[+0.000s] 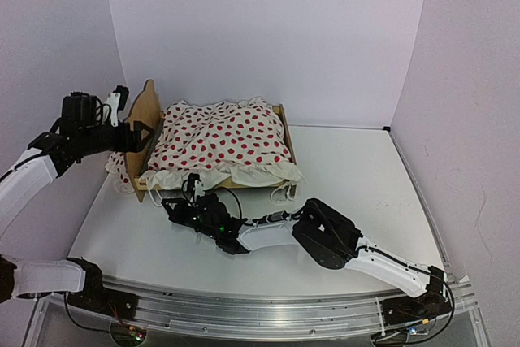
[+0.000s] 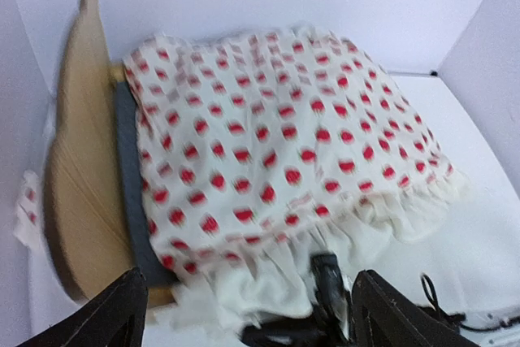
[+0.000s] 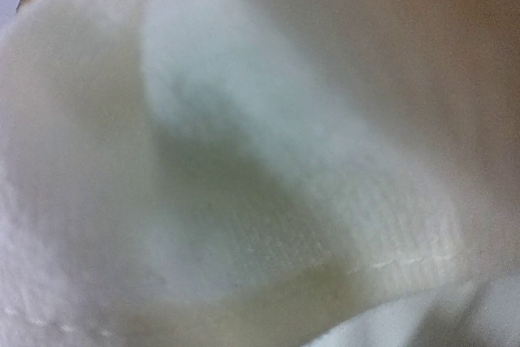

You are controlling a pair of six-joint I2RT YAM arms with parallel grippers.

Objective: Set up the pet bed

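Note:
The pet bed (image 1: 147,110) stands at the back left, its plywood headboard (image 2: 77,176) at the left end and a strip of grey felt base (image 2: 130,176) showing beside it. A white red-dotted blanket (image 1: 223,137) covers the rest of the bed, and its ruffle (image 2: 268,270) hangs over the near rail. My left gripper (image 1: 140,140) is open by the headboard's near end, its fingers (image 2: 122,308) wide apart and holding nothing. My right gripper (image 1: 192,188) is below the ruffle, shut at the white tie by the bed's near left corner. White cloth fills the right wrist view and hides its fingers.
A scrap of red-dotted cloth (image 1: 120,170) lies on the table left of the headboard. The pale left wall (image 1: 49,46) stands close behind my left arm. White tabletop (image 1: 357,176) stretches to the right of the bed.

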